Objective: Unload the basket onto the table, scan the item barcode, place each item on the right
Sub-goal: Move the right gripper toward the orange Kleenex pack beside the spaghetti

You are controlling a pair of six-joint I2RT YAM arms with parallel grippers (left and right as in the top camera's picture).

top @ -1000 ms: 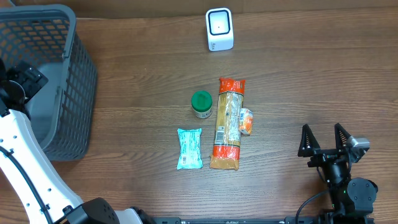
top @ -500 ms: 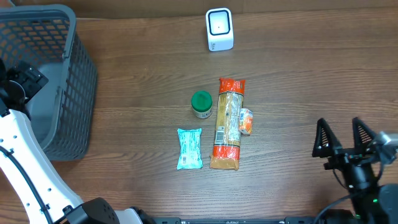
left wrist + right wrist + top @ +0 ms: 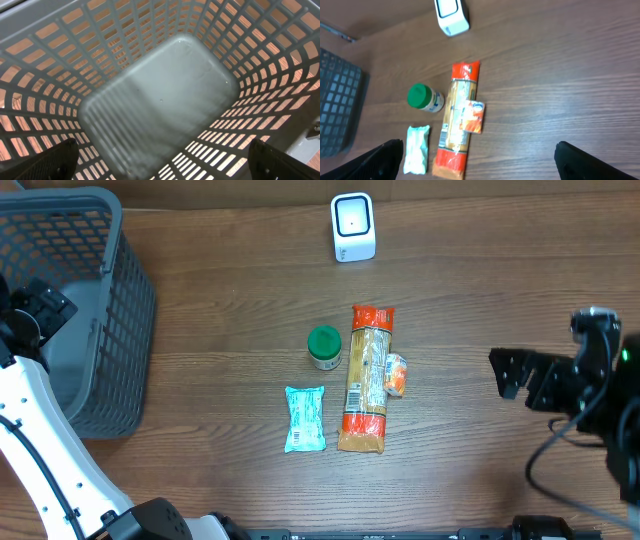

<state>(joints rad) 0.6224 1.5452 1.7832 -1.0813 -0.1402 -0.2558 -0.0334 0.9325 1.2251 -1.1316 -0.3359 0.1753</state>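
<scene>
Items are grouped mid-table: pasta pack (image 3: 365,378), green-lid jar (image 3: 324,347), teal packet (image 3: 305,419), w/ scanner (image 3: 353,227) at far edge. R gripper (image 3: 505,374) is spread wide, empty, well apart to their right; L gripper (image 3: 160,162), also spread, is hung over basket (image 3: 90,310). One item should be taken across its narrow side, barcode left uncovered for scanner.
</scene>
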